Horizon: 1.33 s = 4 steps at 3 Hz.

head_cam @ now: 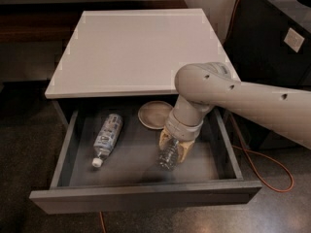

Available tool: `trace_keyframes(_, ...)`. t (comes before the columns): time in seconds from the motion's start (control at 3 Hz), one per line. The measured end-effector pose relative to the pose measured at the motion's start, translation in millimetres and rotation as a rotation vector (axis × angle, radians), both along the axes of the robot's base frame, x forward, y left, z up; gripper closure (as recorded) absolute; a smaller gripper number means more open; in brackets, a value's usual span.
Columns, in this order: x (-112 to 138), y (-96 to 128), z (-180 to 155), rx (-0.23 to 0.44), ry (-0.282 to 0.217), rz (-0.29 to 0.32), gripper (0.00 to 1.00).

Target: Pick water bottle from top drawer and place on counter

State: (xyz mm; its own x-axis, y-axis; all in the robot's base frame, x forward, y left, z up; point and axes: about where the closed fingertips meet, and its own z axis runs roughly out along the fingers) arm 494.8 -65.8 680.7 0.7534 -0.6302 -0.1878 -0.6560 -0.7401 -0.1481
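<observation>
The top drawer [146,198] is pulled open under the white counter [141,47]. My gripper [174,147] reaches down into the drawer's right half. Its tan fingers [185,150] sit on either side of the clear ribbed water bottle [168,157] and are shut on it. The bottle hangs below the fingers, tilted, close to the drawer floor. My arm comes in from the right, over the drawer's right wall.
A labelled bottle with a white cap [107,139] lies in the drawer's left half. A round tan dish [153,114] sits at the drawer's back, just left of my wrist. A black unit [277,38] and an orange cable [272,171] are to the right.
</observation>
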Motion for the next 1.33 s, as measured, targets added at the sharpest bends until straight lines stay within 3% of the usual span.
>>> trace_keyframes(0.33, -13.1, 20.2, 43.0, 0.063, -0.002, -0.064, 1.0)
trace_keyframes(0.67, -21.8, 32.3, 65.8, 0.098, 0.004, -0.083, 1.0)
trace_keyframes(1.33, -27.2, 42.4, 118.1, 0.103, -0.044, -0.096, 1.0)
